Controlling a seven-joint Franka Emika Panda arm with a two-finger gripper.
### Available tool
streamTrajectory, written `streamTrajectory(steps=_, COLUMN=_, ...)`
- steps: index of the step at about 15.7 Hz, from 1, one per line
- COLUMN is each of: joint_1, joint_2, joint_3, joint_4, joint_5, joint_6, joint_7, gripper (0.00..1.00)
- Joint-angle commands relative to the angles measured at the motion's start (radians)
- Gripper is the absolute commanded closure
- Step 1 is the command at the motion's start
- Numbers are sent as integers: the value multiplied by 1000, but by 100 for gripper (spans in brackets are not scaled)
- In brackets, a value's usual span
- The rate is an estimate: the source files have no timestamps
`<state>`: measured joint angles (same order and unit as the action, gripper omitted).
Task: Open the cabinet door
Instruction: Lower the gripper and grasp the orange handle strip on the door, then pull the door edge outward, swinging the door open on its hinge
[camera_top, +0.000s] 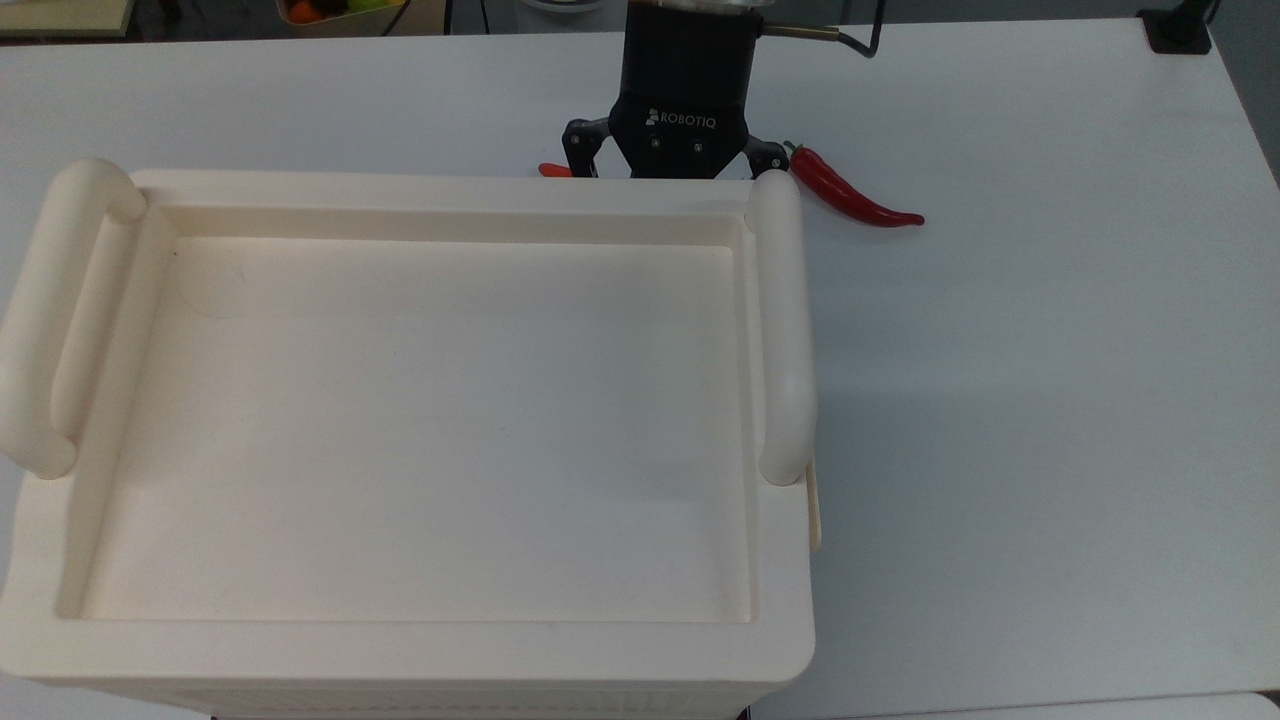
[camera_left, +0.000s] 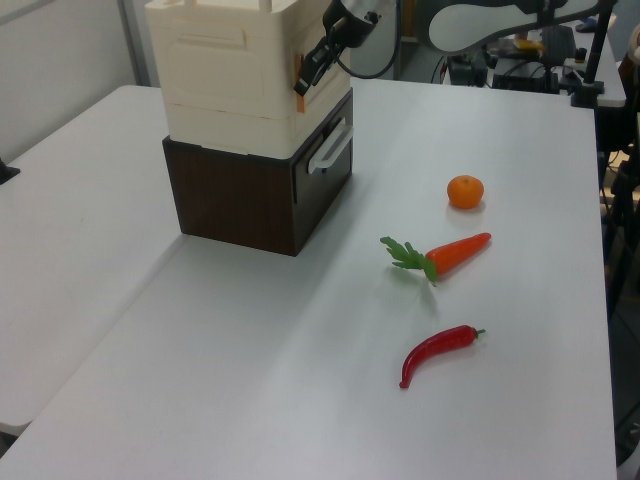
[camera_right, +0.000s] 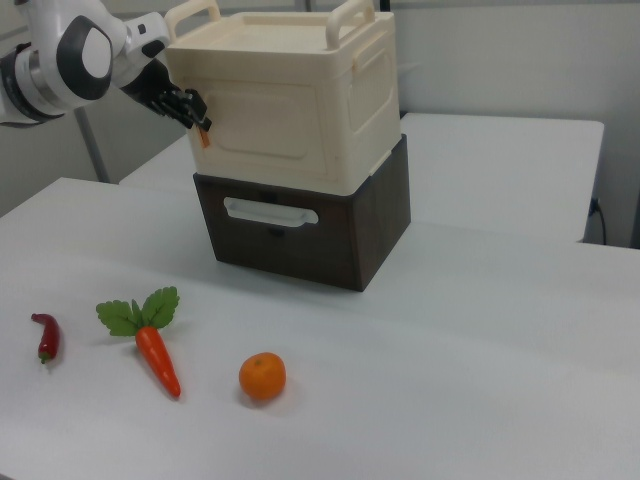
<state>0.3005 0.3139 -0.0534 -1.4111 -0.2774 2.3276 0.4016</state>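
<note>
Right view: the black gripper (camera_right: 196, 114) is pressed to the front face of the cream cabinet (camera_right: 290, 95), its fingers (camera_right: 188, 104) drawn close together around a small orange tab (camera_right: 204, 134) at the left edge of the cabinet door (camera_right: 262, 122); whether the pads actually clamp the tab cannot be told. The door, a flat panel with a faint raised outline, lies flush and closed just to the right of the fingertips in the right view. The cabinet sits on a dark brown drawer unit (camera_right: 305, 225) whose white pull handle (camera_right: 270, 212) is below the fingers. On the white table (camera_right: 450, 380), well below and in front of the fingers, lie a red chilli (camera_right: 46, 336), a carrot (camera_right: 152, 345) with green leaves, and an orange (camera_right: 262, 377), spaced apart in a row. In the left view the gripper (camera_left: 311, 72) meets the cabinet (camera_left: 230, 70) at the orange strip on its corner, above the drawer handle (camera_left: 331, 147), with the orange (camera_left: 465, 191), carrot (camera_left: 445, 254) and chilli (camera_left: 436, 351) well apart from the fingers on the table's near side. In the top view the gripper (camera_top: 675, 168) dips behind the far rim of the cabinet (camera_top: 420, 400), its fingertips hidden by that rim; one tubular handle (camera_top: 782, 330) starts just beside the fingers, the other handle (camera_top: 50, 310) stands at the opposite end, and the chilli (camera_top: 850, 192) lies near, on the top view's right.
</note>
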Motion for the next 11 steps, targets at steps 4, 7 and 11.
streamTrajectory(steps=4, joint_1=6, joint_2=-26, joint_3=-5, joint_4=-8, joint_5=1, joint_6=-40, joint_7=13, gripper=85)
streamTrajectory(steps=7, joint_1=9, joint_2=-42, joint_3=-5, joint_4=-26, joint_5=1, joint_6=-72, joint_7=13, gripper=87)
streamTrajectory(steps=11, joint_1=20, joint_2=-65, joint_3=-3, joint_4=-28, joint_5=4, joint_6=-178, joint_7=13, gripper=86)
